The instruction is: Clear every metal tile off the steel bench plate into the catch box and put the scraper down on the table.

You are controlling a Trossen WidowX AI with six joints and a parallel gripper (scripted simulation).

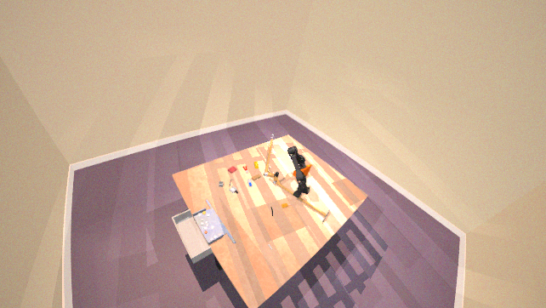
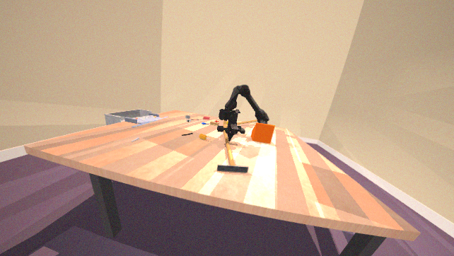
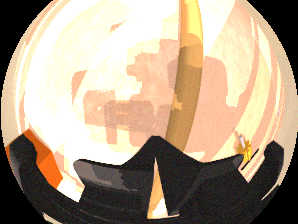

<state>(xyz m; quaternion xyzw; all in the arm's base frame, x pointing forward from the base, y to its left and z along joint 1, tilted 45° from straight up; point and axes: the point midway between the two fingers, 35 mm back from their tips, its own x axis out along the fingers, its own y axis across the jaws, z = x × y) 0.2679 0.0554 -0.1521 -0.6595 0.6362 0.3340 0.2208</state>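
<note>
- Jaws (image 1: 296, 195) (image 2: 230, 138) narrow, nothing between them, near the long yellow-handled, dark-bladed tool (image 1: 312, 205) (image 2: 230, 155) (image 3: 189, 75).
- Orange block (image 1: 307, 170) (image 2: 263, 133) (image 3: 47, 165): beside that tool.
- Its blade: near the wooden surface's (image 1: 255, 264) (image 2: 141, 152) (image 3: 225, 135) edge.
- Tile-strewn steel plate (image 1: 217, 223) (image 2: 152, 120), grey open box (image 1: 201, 256) (image 2: 114, 119): well apart from it.
</note>
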